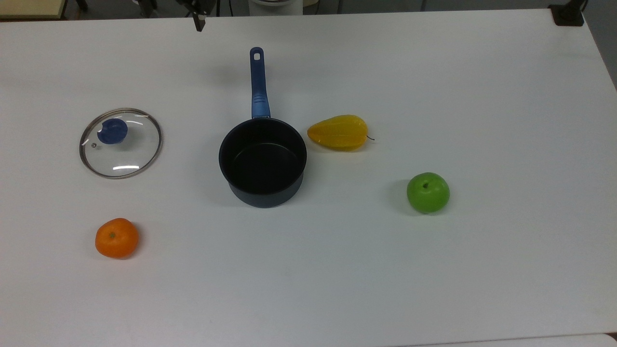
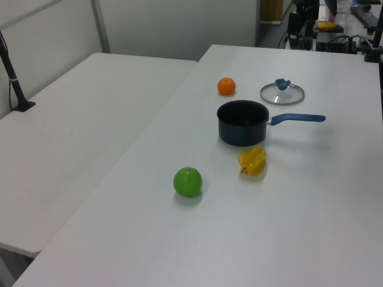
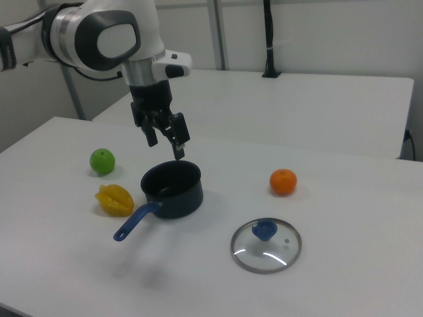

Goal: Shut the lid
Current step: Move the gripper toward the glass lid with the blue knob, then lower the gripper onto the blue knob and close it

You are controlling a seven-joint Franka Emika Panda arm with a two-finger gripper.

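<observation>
White tabletop [image 1: 434,72] carries, going across the top view from its left, the lid [image 1: 120,143] lying flat beside an orange [image 1: 116,237], then the open saucepan [image 1: 262,162], well apart from it. To do this well, I'd descend squarely over the blue knob [image 1: 113,131], pinch it, lift level and centre it on the rim. The gripper [image 3: 165,138] hangs above the pan's handle side, fingers spread fully, holding nothing.

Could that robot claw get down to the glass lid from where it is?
Probably yes. The gripper hangs open in the air, and the lid lies flat on the table by itself, blue knob upward. The pot and orange stand apart from it.
</observation>
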